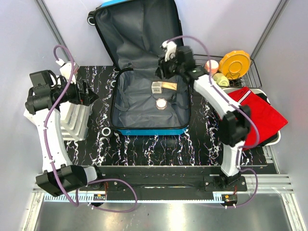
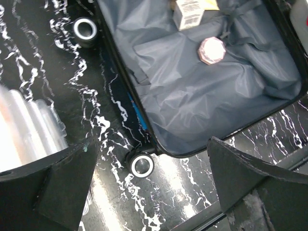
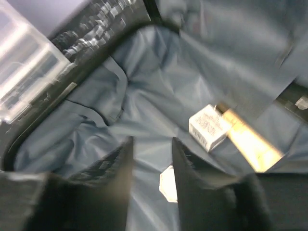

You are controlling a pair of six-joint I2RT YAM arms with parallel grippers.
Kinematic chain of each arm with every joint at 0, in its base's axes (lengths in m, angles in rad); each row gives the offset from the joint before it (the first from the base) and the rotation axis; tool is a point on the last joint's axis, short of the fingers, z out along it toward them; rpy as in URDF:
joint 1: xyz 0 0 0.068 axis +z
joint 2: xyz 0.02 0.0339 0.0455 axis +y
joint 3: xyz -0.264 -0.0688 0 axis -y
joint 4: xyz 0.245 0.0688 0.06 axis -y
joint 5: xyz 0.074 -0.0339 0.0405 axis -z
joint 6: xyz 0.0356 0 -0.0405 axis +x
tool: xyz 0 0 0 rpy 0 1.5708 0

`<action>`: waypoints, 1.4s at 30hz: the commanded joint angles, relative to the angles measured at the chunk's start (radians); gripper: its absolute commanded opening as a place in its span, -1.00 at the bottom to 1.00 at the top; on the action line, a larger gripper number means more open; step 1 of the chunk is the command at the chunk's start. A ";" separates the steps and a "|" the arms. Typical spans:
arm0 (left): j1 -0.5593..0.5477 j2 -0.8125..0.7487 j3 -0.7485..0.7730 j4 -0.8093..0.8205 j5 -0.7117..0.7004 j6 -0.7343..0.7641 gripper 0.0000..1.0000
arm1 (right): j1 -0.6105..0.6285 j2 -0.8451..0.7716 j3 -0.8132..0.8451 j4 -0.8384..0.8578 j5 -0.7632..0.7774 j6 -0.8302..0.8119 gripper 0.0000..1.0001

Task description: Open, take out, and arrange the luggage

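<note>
left gripper (image 2: 151, 144) is hanging wide and empty over the bench (image 1: 144, 144). luggage (image 1: 149, 131) is lying open there, lid up. take-out step judged in hand: right gripper (image 3: 152, 140), narrow and empty, is hovering near the white box (image 3: 208, 127); next move calls for descending onto it.

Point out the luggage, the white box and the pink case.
luggage (image 1: 151, 131), top view, blue front wall.
white box (image 2: 190, 14), left wrist view, printed side.
pink case (image 2: 211, 50), left wrist view, lid centre.

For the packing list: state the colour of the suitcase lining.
Dark grey; the suitcase lining shows best in the left wrist view.
</note>
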 commanded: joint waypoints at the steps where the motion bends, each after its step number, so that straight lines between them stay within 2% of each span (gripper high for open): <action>1: -0.031 -0.024 -0.007 0.043 0.124 0.073 0.98 | -0.030 -0.172 0.001 -0.009 -0.227 -0.112 0.23; 2: -0.034 -0.023 -0.006 0.044 0.127 0.070 0.98 | -0.027 -0.174 -0.007 -0.031 -0.177 -0.126 0.56; 4: -0.050 -0.024 -0.009 0.060 0.126 0.050 0.98 | -0.028 -0.145 0.007 -0.049 -0.080 -0.075 0.78; 5: -0.053 -0.033 -0.013 0.064 0.126 0.044 0.98 | -0.027 -0.126 0.022 -0.080 0.027 -0.043 0.90; 7: -0.057 -0.049 -0.036 0.099 0.114 0.011 0.98 | -0.024 -0.064 0.073 -0.095 0.139 0.066 0.94; 8: -0.060 -0.067 -0.047 0.112 0.104 -0.010 0.98 | -0.018 -0.037 0.097 -0.124 0.247 0.090 0.95; 9: -0.060 -0.076 -0.071 0.133 0.095 -0.018 0.98 | 0.002 -0.007 0.130 -0.146 0.294 0.112 0.95; 11: -0.060 -0.099 -0.088 0.138 0.077 -0.018 0.98 | 0.033 0.107 0.270 -0.251 0.462 0.139 0.96; 14: -0.060 -0.124 -0.108 0.138 0.043 -0.016 0.98 | 0.081 0.213 0.366 -0.281 0.602 0.186 0.99; 22: -0.062 -0.202 -0.180 0.123 -0.009 0.017 0.98 | 0.113 0.400 0.469 -0.276 0.680 0.236 0.99; 35: -0.060 -0.238 -0.246 0.121 -0.043 0.011 0.98 | 0.139 0.603 0.570 -0.168 0.821 0.184 0.99; 39: -0.060 -0.234 -0.248 0.123 -0.057 0.021 0.98 | 0.139 0.597 0.567 -0.174 0.815 0.173 0.80; 40: -0.060 -0.231 -0.246 0.121 -0.055 0.025 0.98 | 0.139 0.571 0.556 -0.177 0.787 0.169 0.66; 42: -0.060 -0.222 -0.233 0.103 -0.048 0.040 0.98 | 0.136 0.538 0.541 -0.177 0.740 0.135 0.50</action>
